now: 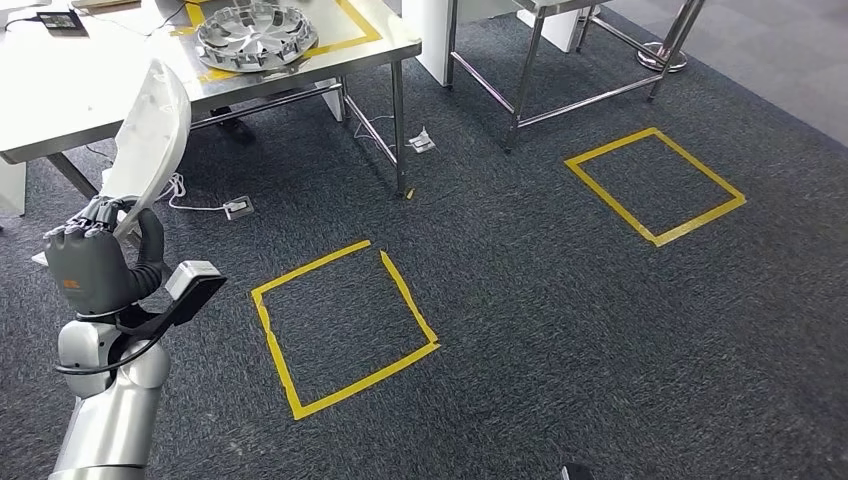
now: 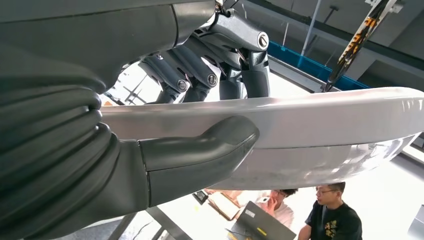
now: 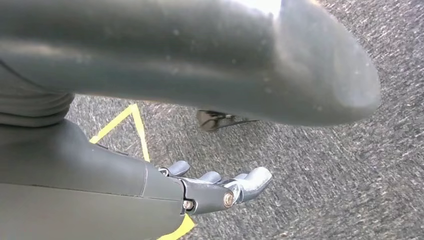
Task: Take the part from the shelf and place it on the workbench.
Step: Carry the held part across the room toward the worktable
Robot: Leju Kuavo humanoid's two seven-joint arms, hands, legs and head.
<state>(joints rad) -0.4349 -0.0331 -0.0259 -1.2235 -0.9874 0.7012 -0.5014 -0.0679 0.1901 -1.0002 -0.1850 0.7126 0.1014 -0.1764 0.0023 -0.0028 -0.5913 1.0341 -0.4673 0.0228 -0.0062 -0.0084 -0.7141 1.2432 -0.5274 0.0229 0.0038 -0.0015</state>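
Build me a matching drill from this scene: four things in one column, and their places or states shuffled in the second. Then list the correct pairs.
Things:
1. left hand
2. right hand
3. silver wheel cover
4. yellow tape square

Places or states:
A. lies on the metal table
B. stuck to the dark carpet
C. grips the white curved part
D. holds nothing, hanging over the floor

Pairs: 1-C, 2-D, 3-A, 4-B
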